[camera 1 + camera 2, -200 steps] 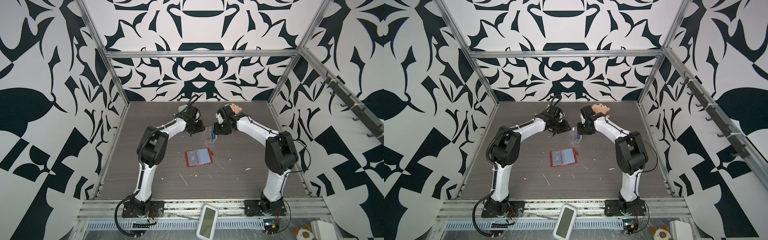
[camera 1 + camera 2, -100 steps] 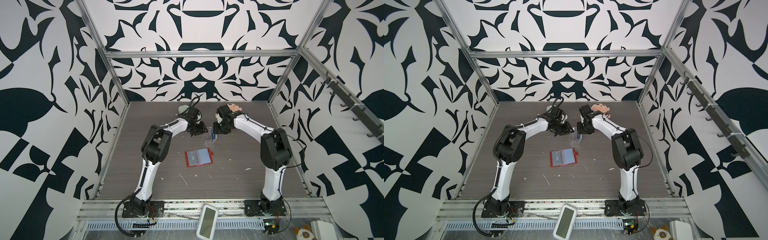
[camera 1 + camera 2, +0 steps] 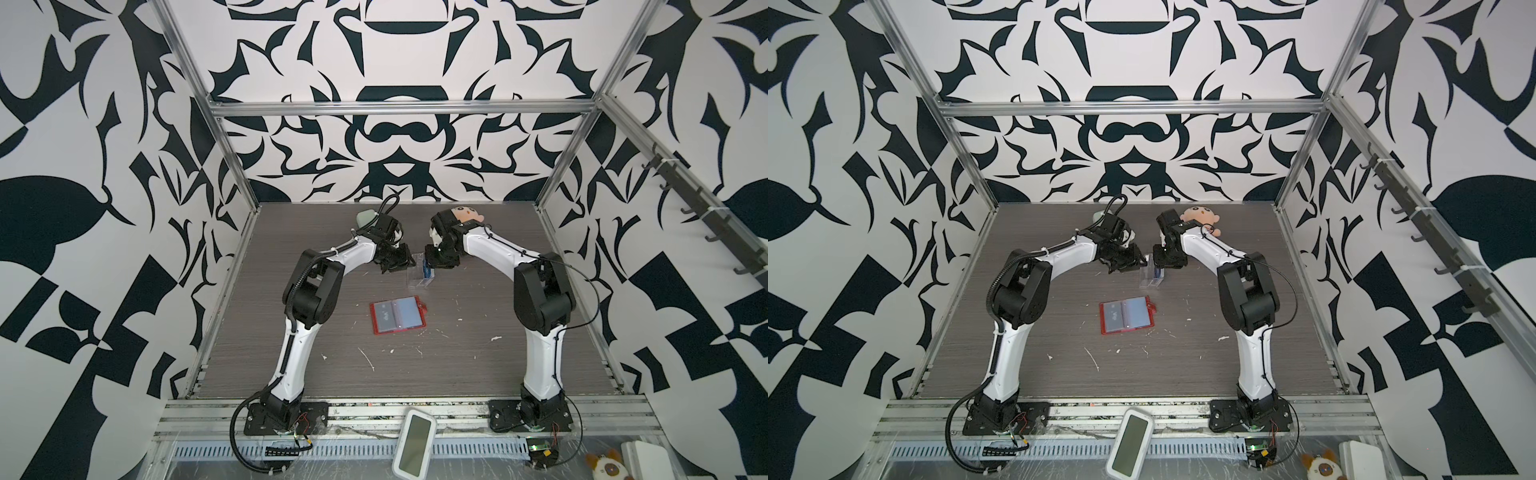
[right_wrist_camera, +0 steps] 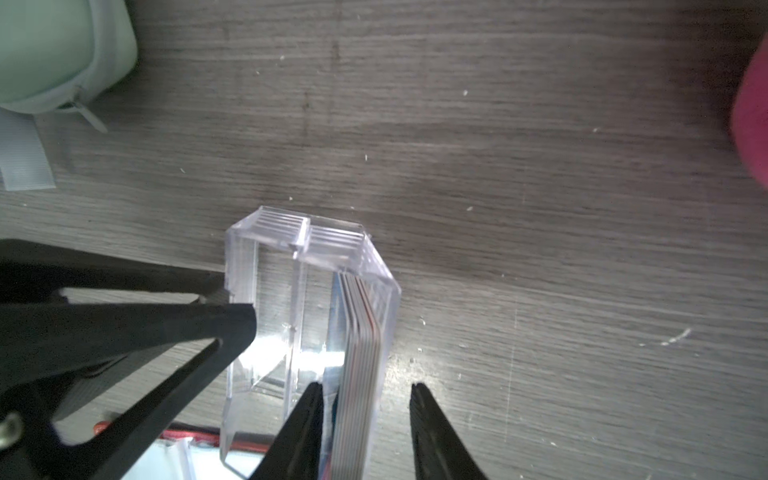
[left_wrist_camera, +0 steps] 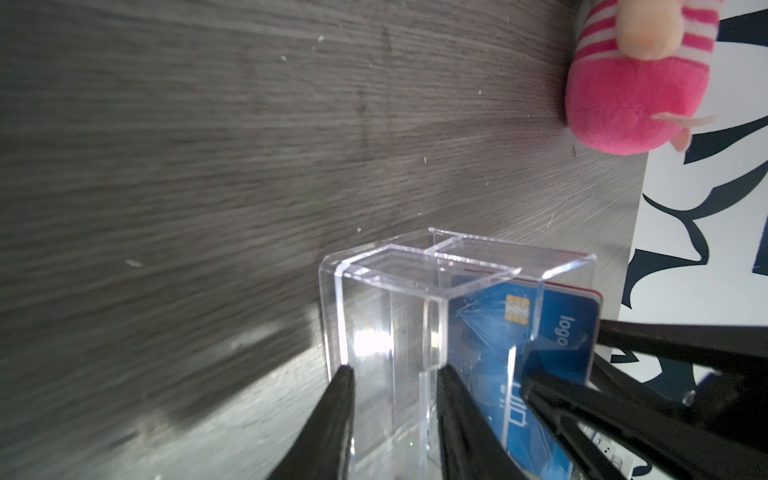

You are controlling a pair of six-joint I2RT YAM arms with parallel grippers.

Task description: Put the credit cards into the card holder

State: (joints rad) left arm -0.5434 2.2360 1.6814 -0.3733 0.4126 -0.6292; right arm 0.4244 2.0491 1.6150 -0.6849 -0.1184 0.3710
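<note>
**Right wrist view: jaws straddle the card stack, nothing gripped yet**

Right wrist view shows the right gripper (image 4: 365, 386) with its two black fingers apart. One finger reaches down inside the clear box (image 4: 332, 243) and the other hangs outside the box's wall. The upright stack of credit cards (image 4: 361, 353) and that wall stand between them. A gap shows beside the outer finger, so nothing is clamped.

Left wrist view shows the left gripper (image 5: 395, 374) with its jaws apart too. Its fingertips sit right at the box's wall on the empty side, and whether they press on it cannot be told. The front card of the stack is blue with a gold chip.

In both top views the card holder (image 3: 399, 330) (image 3: 1125, 331) lies open and flat on the table (image 3: 478, 374). It is nearer the robot bases and well apart from the box. One clear sleeve seems to hold a card with pale lettering.

The step in hand looks like fetching the next card from the box. The next move likely calls for the right jaws to close on a card alone, not the card plus the wall. The left arm would need to steady the light box meanwhile. The cards are thin and packed tight, so taking only one will need care. The card must then travel to the holder and slide into a free sleeve.
</note>
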